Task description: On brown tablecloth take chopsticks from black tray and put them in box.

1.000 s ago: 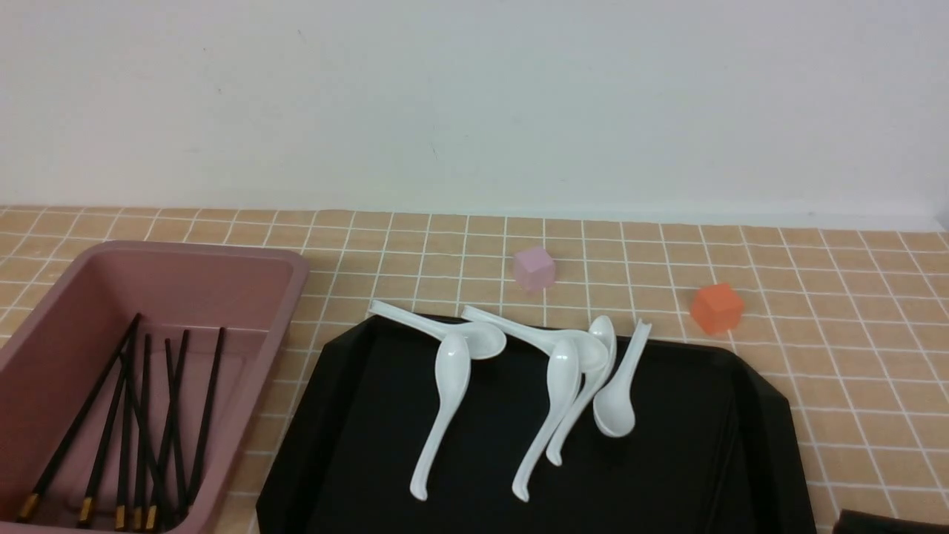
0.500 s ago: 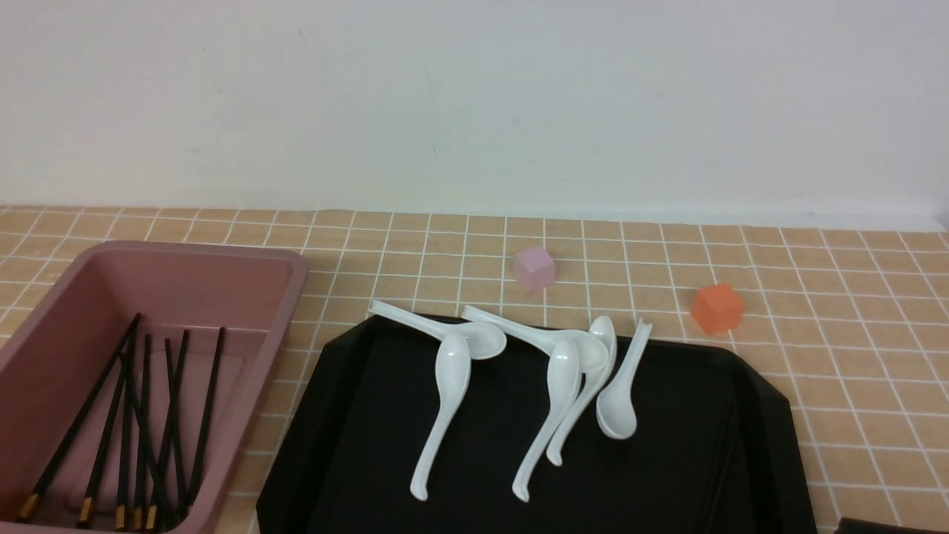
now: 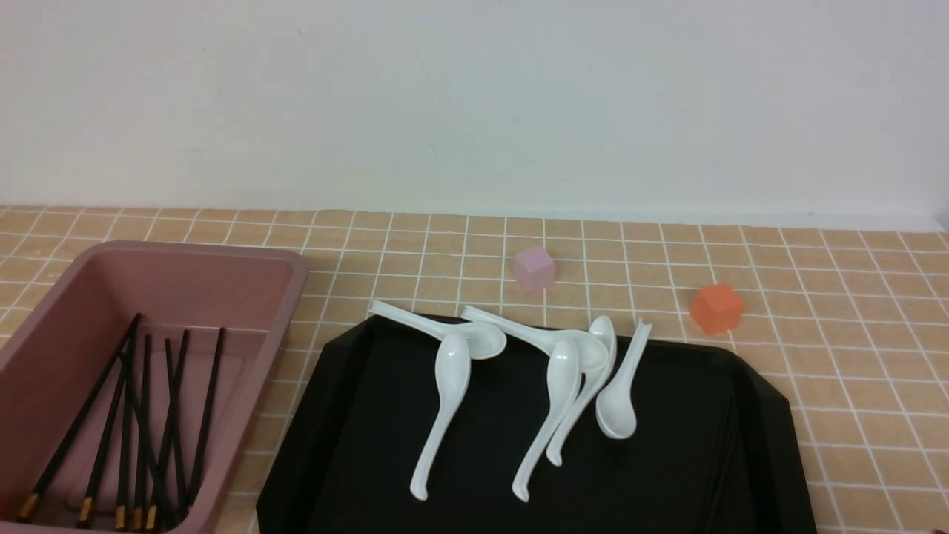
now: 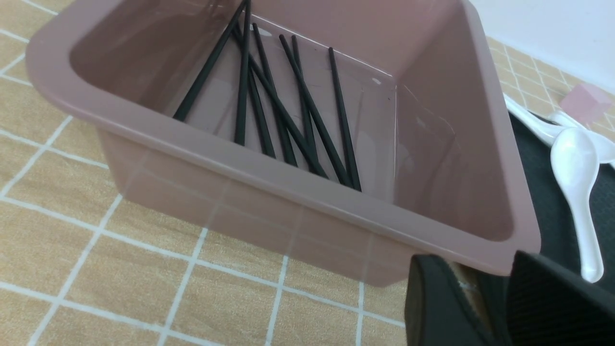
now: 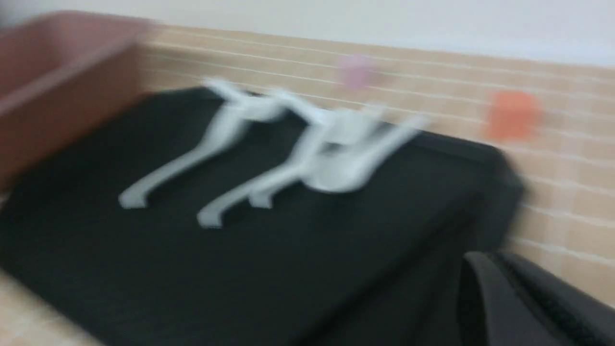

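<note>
Chopsticks (image 3: 141,423) lie loose in the box (image 3: 289,297), left of the black tray (image 3: 356,415) on the brown tablecloth (image 3: 852,348).
Left gripper (image 4: 485,307) by the box corner, jaws parted, empty; right gripper (image 5: 519,298) nearly shut, also empty. Six white spoons (image 3: 445,400) lie on the tray.

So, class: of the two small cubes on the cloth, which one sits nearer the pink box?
The small pink cube, just beyond the black tray's far rim. The small orange cube sits farther right, away from the box.
</note>
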Robot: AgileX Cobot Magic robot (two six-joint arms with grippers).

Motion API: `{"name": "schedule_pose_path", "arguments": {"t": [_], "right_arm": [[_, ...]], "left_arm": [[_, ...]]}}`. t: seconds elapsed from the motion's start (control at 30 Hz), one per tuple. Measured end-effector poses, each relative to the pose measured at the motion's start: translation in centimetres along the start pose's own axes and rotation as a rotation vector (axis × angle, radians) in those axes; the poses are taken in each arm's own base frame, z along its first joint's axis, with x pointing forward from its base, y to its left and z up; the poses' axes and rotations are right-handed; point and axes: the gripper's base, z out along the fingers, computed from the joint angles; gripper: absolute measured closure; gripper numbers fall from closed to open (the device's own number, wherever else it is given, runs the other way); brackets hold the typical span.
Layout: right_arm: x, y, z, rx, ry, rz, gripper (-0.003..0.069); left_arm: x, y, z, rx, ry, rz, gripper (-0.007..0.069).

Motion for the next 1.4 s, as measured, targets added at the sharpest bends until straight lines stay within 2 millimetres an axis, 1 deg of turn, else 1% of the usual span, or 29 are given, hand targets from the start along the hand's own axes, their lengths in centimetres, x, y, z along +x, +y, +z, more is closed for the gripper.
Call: {"name": "schedule_pose_path", "arguments": {"t": [0.07,0.13,0.27,0.33,0.6,1.4], "right_arm": [[1.2,-0.8,0.0,0.097,-0.012,0.025,0.0631],[2.0,-1.3,-0.1,0.172,-0.019,0.044,0.0629],[2.2,-1.9,-0.4,0.28,-0.034,0.068,0.0626],[2.2,-2.1,-0.5,0.311,-0.019,0.049,0.0626],[2.3,-2.1,-0.5,0.312,0.004,-0.03,0.0621],[2.3,-2.0,-0.5,0.309,0.005,-0.024,0.0596]], "left_arm": [[0.0,0.0,0.0,0.0,0.0,0.0,0.0386],[0.0,0.0,0.0,0.0,0.0,0.0,0.0386],[0.0,0.0,0.0,0.0,0.0,0.0,0.0386],[0.0,0.0,0.0,0.0,0.0,0.0,0.0386],[0.0,0.0,0.0,0.0,0.0,0.0,0.0386],[0.0,0.0,0.0,0.0,0.0,0.0,0.0386]]}}
